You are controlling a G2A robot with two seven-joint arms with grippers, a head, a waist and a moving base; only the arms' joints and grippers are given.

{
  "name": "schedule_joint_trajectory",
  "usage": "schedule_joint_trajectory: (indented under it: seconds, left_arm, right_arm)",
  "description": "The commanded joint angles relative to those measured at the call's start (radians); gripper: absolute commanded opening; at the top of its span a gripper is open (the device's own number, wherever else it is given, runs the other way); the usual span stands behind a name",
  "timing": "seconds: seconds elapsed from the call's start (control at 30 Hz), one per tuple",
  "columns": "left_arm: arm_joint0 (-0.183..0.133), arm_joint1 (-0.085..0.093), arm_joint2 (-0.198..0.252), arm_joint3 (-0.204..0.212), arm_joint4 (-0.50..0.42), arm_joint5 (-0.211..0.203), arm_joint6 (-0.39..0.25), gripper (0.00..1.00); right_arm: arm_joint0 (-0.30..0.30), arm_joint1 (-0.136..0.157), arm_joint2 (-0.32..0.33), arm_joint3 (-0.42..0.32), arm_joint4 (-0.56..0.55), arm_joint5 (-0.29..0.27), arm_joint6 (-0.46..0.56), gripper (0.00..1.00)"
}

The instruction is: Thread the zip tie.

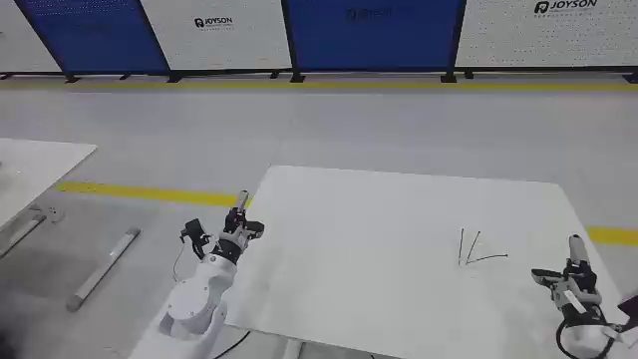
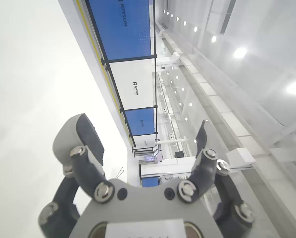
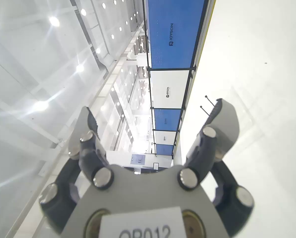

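A white tabletop (image 1: 379, 259) fills the lower middle and right of the top view, with rounded corners. Behind it, grey floor (image 1: 349, 125) spans the middle of the frame. A yellow floor line (image 1: 140, 192) runs from the left edge to the tabletop's far left corner, and a second yellow line (image 1: 299, 84) lies along the foot of the partitions. Across the top of the frame stand alternating panels in dark frames: a blue panel (image 1: 374, 10) at centre and a white panel (image 1: 214, 15) left of it. At the left edge sits another white table (image 1: 35, 165), and a pale tube (image 1: 103, 267) lies on the floor at lower left. The left wrist view shows bright ceiling lights (image 2: 239, 52).
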Motion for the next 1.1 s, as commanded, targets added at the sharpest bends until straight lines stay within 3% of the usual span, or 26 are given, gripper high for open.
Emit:
schedule_joint_trajectory:
  seconds: [0.0,0.03,0.07,0.1,0.13,0.17,0.2,0.4,0.53,0.67,0.73,1.07]
  left_arm:
    - [0.000,0.000,0.000,0.000,0.000,0.000,0.000,0.78]
    - [0.000,0.000,0.000,0.000,0.000,0.000,0.000,1.00]
    - [0.000,0.000,0.000,0.000,0.000,0.000,0.000,0.78]
    - [0.000,0.000,0.000,0.000,0.000,0.000,0.000,1.00]
    - [0.000,0.000,0.000,0.000,0.000,0.000,0.000,1.00]
    - [0.000,0.000,0.000,0.000,0.000,0.000,0.000,0.78]
    - [0.000,0.000,0.000,0.000,0.000,0.000,0.000,1.00]
    - [0.000,0.000,0.000,0.000,0.000,0.000,0.000,1.00]
    - [0.000,0.000,0.000,0.000,0.000,0.000,0.000,1.00]
    - [0.000,0.000,0.000,0.000,0.000,0.000,0.000,1.00]
    - [0.000,0.000,0.000,0.000,0.000,0.000,0.000,1.00]
    - [0.000,0.000,0.000,0.000,0.000,0.000,0.000,1.00]
  right_arm:
    - [0.000,0.000,0.000,0.000,0.000,0.000,0.000,0.78]
    - [0.000,0.000,0.000,0.000,0.000,0.000,0.000,0.78]
    - [0.000,0.000,0.000,0.000,0.000,0.000,0.000,0.78]
    - [0.000,0.000,0.000,0.000,0.000,0.000,0.000,0.78]
    - [0.000,0.000,0.000,0.000,0.000,0.000,0.000,0.78]
    - [0.000,0.000,0.000,0.000,0.000,0.000,0.000,0.78]
    - [0.002,0.000,0.001,-0.006,-0.001,-0.006,0.008,1.00]
    - [-0.012,0.003,0.045,-0.005,-0.013,-0.036,0.087,1.00]
    - [-0.011,0.015,0.095,-0.001,-0.021,-0.031,0.263,1.00]
    - [0.009,0.034,0.173,-0.003,-0.124,-0.044,0.423,1.00]
    - [0.013,0.040,0.181,-0.012,-0.151,-0.037,0.489,1.00]
    - [0.018,0.042,0.191,-0.012,-0.142,-0.026,0.506,1.00]
